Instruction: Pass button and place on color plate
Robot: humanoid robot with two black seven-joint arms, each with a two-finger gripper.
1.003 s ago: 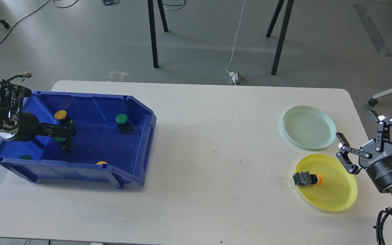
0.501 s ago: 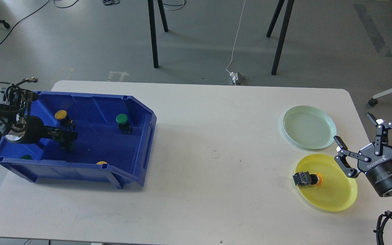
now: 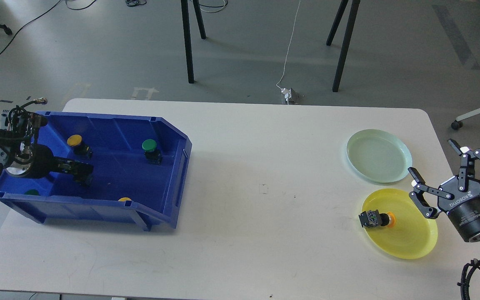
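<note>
A blue bin [image 3: 169, 175] stands on the left of the white table. It holds a yellow button [image 3: 74, 141], a green button [image 3: 149, 145], a green cap [image 3: 31, 192] and a yellow cap [image 3: 124, 199] by the front wall. My left gripper [image 3: 82, 170] reaches low into the bin over a dark button body [image 3: 86, 179]; its fingers are dark and cannot be told apart. A yellow-orange button [image 3: 376, 218] lies on its side on the yellow plate [image 3: 415, 239]. My right gripper [image 3: 431, 157] is open and empty, just right of the plates.
A pale green plate [image 3: 379, 156] lies behind the yellow one, with nothing on it. The table edge [image 3: 440, 137] runs close to my right arm. Black stand legs [image 3: 188, 41] and a white cable [image 3: 288, 46] are on the floor behind.
My left gripper has sunk a little lower in the bin, hiding the green cap seen beneath it before. My right gripper has barely moved. The button on the yellow plate has not moved.
</note>
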